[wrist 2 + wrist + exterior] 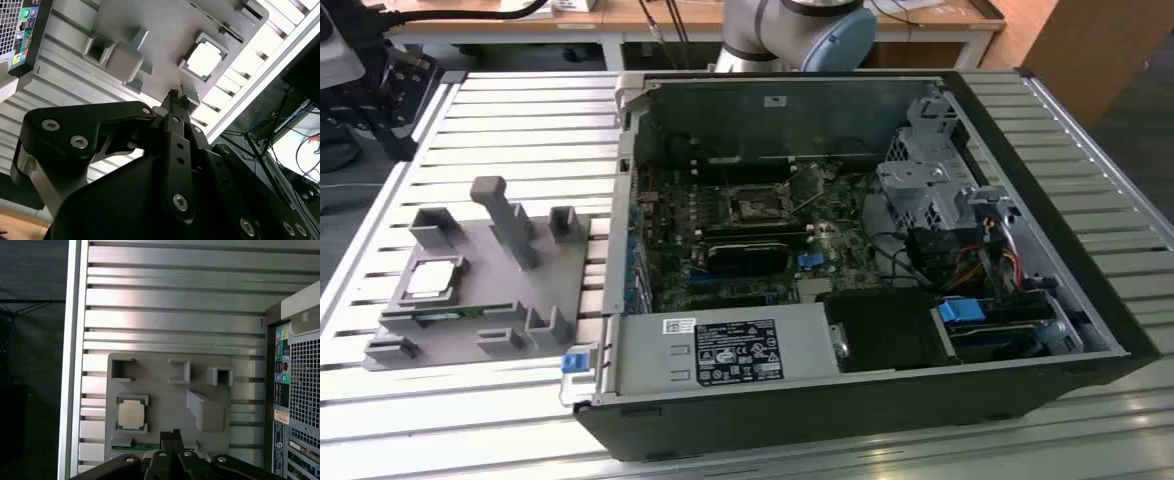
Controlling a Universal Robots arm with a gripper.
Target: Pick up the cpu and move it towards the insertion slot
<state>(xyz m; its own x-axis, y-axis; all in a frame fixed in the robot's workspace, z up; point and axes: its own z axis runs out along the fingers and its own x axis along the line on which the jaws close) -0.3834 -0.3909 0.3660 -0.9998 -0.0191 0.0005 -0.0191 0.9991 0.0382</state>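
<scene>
Cpu (434,280): lies flat, silvery top up, in a shallow square seat on the grey fixture plate (580,278). It is at the exterior view's left, at middle height. A thin green memory stick (447,312) lies on the same plate just beside the cpu, toward the lower edge of that view. 1 tall post (500,215) and several low blocks stand on the plate around them.

Gripper (170,435): in the first wrist view it hangs above the plate, apart from the cpu, with its tips over the memory-stick side of the plate. The second wrist view shows the same gap between tips and chip. The 2 fingertips look pressed together with nothing between them, though the angle is poor, so that is only likely.

Insertion slot (757,207): square socket with a shiny frame on the motherboard inside the open computer case (774,120). It is at the centre of the exterior view, well apart from the cpu and to its right. Plate and case both sit on the slatted metal table (520,120). The arm base (801,30) is at the top edge, behind the case.
</scene>
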